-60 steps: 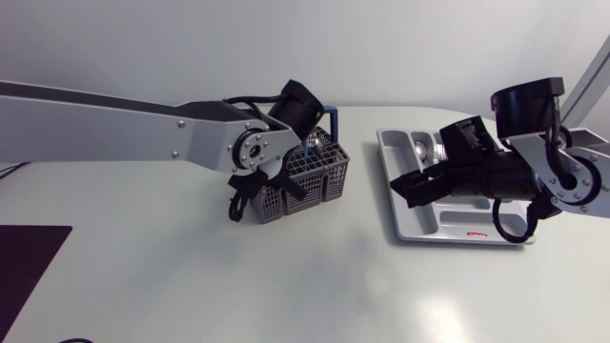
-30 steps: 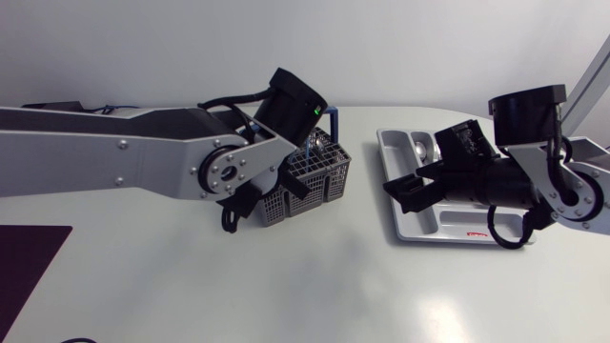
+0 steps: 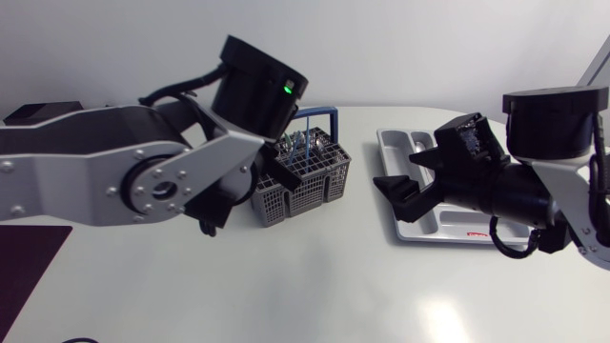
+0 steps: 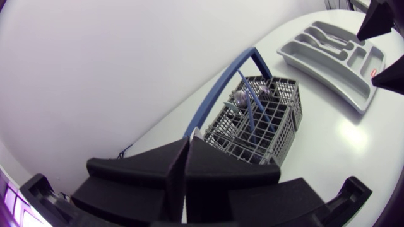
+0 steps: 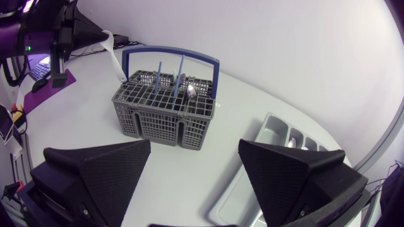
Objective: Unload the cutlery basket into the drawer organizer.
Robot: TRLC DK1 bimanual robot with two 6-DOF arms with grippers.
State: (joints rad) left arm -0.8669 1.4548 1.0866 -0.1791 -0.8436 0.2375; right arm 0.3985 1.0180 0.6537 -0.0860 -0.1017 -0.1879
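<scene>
The grey wire cutlery basket with a blue handle stands mid-table. It holds blue-handled pieces and a spoon, all upright. The grey drawer organizer lies to its right, with a spoon in a far compartment. My left gripper is shut on a white utensil, raised above and behind the basket. My right gripper hangs open and empty over the organizer's left end, facing the basket.
My left arm is raised high and hides the table left of the basket. A dark mat lies at the front left edge. Bare white table spreads in front of basket and organizer.
My left arm has risen away from the basket, its gripper staying shut. My right gripper has lifted and shifted left toward the basket, still open.
</scene>
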